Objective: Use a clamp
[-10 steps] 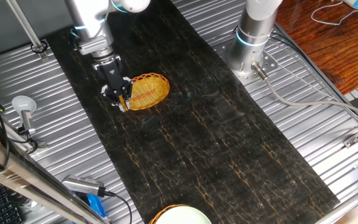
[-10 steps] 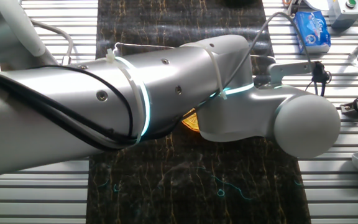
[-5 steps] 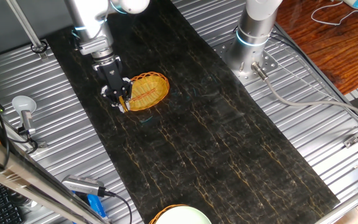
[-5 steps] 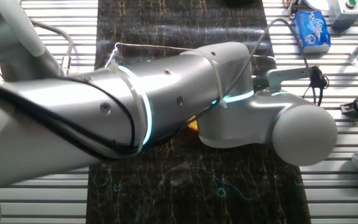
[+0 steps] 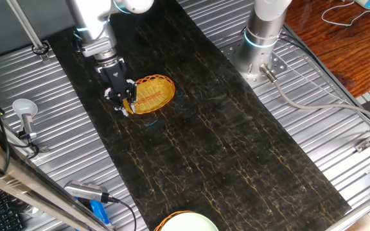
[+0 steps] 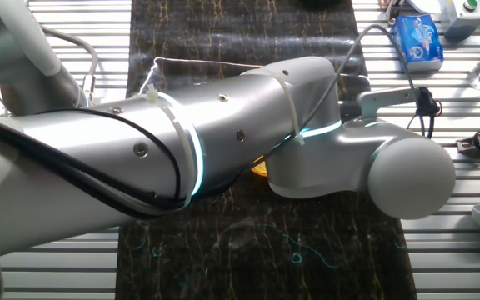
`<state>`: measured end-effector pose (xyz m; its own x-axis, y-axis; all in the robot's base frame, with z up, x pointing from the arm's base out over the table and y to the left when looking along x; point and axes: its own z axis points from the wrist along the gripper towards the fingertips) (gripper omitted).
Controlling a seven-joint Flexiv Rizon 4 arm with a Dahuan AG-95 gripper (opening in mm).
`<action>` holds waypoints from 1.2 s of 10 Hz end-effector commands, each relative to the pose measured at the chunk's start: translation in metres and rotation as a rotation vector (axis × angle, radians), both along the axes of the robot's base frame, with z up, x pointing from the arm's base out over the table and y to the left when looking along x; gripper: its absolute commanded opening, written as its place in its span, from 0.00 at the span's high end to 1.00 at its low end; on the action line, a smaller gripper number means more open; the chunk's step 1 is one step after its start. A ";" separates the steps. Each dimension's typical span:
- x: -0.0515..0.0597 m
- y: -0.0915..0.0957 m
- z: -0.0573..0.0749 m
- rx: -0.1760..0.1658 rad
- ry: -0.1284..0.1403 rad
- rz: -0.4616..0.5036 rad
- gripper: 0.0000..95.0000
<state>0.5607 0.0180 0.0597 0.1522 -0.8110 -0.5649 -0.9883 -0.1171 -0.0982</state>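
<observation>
Gripper point(image 5: 123, 106) low over dark mat point(image 5: 236, 154), fingers pinched on rim of yellow-orange basket. Basket's near end between gripper's fingers; exact contact too small to tell.

Likely step: setting basket down and letting go of rim. To do well: keep hold of rim until basket rests on mat, then open fingers.

Arm point(image 5: 92, 25) reaches down from above, wrist clearly tilted. Other view: arm point(image 6: 223, 142) fills frame, hides gripper and most of basket; sliver of basket point(image 6: 259, 167) shows beneath.
</observation>
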 end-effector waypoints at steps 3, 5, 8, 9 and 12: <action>-0.001 0.000 0.001 -0.010 -0.001 0.006 0.60; -0.001 0.000 0.004 -0.008 0.008 0.004 0.60; -0.004 0.006 0.030 -0.016 0.077 -0.076 0.60; -0.005 0.013 0.041 -0.031 0.118 -0.163 0.60; 0.000 0.049 0.064 -0.144 0.229 -0.488 0.60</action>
